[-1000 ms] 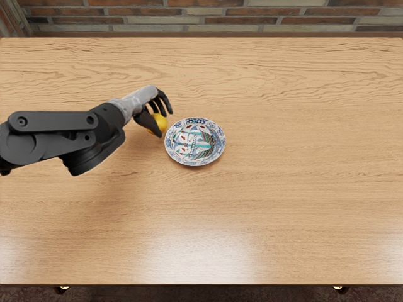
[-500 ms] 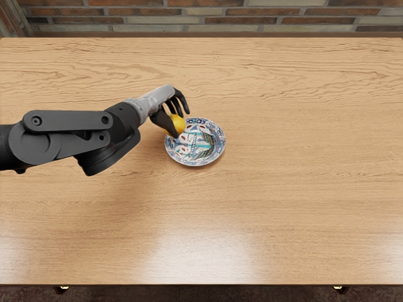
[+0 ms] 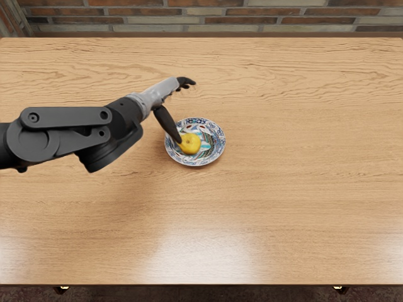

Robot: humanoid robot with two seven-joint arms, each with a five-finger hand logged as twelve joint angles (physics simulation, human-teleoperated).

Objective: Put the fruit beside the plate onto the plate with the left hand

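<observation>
A yellow fruit (image 3: 191, 143) lies inside the patterned plate (image 3: 218, 134), on its left half, near the middle of a wooden table (image 3: 289, 195). The fruit looks almost round from the head view. Any long axis seems to run roughly left to right, but which way its ends point cannot be told. The robot's left hand (image 3: 165, 94) hovers just above and left of the plate, spread and holding nothing. Its fingers (image 3: 184, 81) stretch away toward the brick wall (image 3: 252, 16), while the dark thumb (image 3: 167, 123) slants down to the fruit's edge; whether it touches cannot be told. The placing step appears to be at its end. The next move calls for lifting the hand straight clear, so the thumb does not nudge the fruit off the plate
</observation>
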